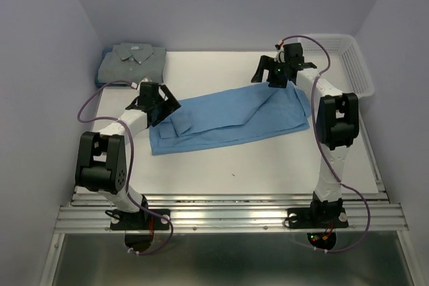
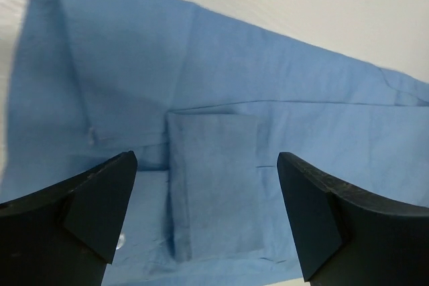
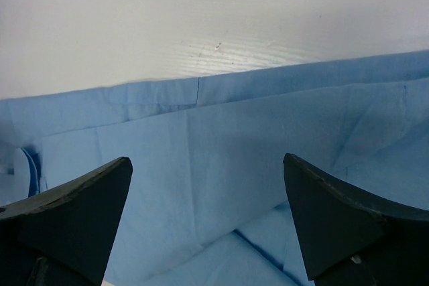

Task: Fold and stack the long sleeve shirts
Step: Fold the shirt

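The sky-blue shirt [image 1: 231, 120] lies half-folded on the surface [image 1: 268, 165], left jaws and right jaws both spread apart over it. The grey-green shirt [image 1: 132, 61] sits folded in the far-left corner.

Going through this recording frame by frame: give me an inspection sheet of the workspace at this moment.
Surface: white table, faint specks, otherwise bare around the cloth.
Job's things: sky-blue shirt lies flat mid-table, partly folded into a long strip; grey-green shirt is folded at the far left corner.
Clutter: white mesh basket at the far right corner, contents not visible.
Grippers: left gripper and right gripper are over opposite ends of the sky-blue shirt, fingers apart, holding nothing.
Cables: purple cables loop off both arms, clear of the cloth.
Surroundings: pale lilac walls; metal rail at the near edge.
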Controlling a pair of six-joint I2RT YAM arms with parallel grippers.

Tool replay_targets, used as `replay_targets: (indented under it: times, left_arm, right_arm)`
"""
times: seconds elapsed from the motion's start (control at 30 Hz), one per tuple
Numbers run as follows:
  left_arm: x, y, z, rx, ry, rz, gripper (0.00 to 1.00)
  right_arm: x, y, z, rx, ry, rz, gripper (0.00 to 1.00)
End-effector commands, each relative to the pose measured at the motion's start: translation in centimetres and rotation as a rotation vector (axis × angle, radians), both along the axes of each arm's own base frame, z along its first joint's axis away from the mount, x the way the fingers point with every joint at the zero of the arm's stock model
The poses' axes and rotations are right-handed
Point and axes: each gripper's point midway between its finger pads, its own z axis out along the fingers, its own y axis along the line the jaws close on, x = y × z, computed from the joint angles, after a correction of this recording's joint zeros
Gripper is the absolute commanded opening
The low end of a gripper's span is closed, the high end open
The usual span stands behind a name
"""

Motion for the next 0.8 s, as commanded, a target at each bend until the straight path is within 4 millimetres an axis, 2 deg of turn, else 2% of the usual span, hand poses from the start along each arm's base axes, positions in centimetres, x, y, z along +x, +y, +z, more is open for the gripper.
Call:
replay_targets:
  times: [0.0, 0.07, 0.1, 0.13, 0.23, 0.27, 0.37, 0.4, 0.47, 0.5, 0.53, 0.6, 0.63, 0.77]
  left_arm:
    - [0.0, 4.0, 5.2, 0.143, -0.076, 0.141, 0.99]
    - [0.0, 5.1, 7.9, 0.176, -0.117, 0.187, 0.99]
    - [-0.1, 5.1, 10.1, 0.166, -0.170, 0.185, 0.99]
    - [0.2, 4.3, 11.6, 0.134, -0.217, 0.152, 0.99]
    - [0.6, 2.1, 14.1, 0.067, -0.300, 0.052, 0.99]
    - [0.5, 0.4, 14.4, 0.018, -0.311, -0.018, 0.99]
    - [0.5, -4.8, 13.6, -0.070, -0.316, -0.186, 0.99]
    - [0.3, -7.7, 12.4, -0.077, -0.283, -0.268, 0.99]
    - [0.0, -10.9, 11.5, -0.107, -0.254, -0.359, 0.99]
    - [0.3, -12.4, 10.0, -0.118, -0.225, -0.398, 0.99]
    - [0.2, -13.8, 9.8, -0.130, -0.217, -0.430, 0.99]
    - [0.2, -15.4, 7.9, -0.146, -0.165, -0.465, 0.99]
    - [0.2, -15.7, 7.3, -0.150, -0.149, -0.468, 0.99]
    - [-0.3, -17.4, 4.9, -0.150, -0.082, -0.509, 0.99]
  right_arm:
    - [2.3, 1.2, 1.6, -0.020, -0.101, 0.040, 1.00]
    - [3.0, 1.0, 0.9, -0.036, -0.100, 0.023, 1.00]
    - [3.2, 0.7, 0.7, -0.046, -0.099, 0.009, 1.00]
    - [3.5, 0.3, 0.2, -0.066, -0.097, -0.012, 1.00]
    - [4.3, -0.7, -1.3, -0.102, -0.074, -0.078, 1.00]
    - [4.3, -0.9, -1.7, -0.110, -0.068, -0.091, 1.00]
    - [4.3, -1.8, -2.9, -0.139, -0.042, -0.143, 1.00]
    - [4.1, -2.1, -3.5, -0.153, -0.031, -0.155, 1.00]
    - [4.0, -2.1, -4.0, -0.155, -0.022, -0.155, 1.00]
    - [4.0, -2.1, -4.1, -0.153, -0.018, -0.158, 1.00]
    - [3.8, -2.0, -4.7, -0.151, -0.006, -0.154, 1.00]
    - [3.5, -2.1, -5.4, -0.152, 0.016, -0.168, 1.00]
    - [3.5, -2.7, -5.6, -0.153, 0.021, -0.179, 1.00]
    - [2.9, -2.9, -6.4, -0.162, 0.042, -0.185, 1.00]
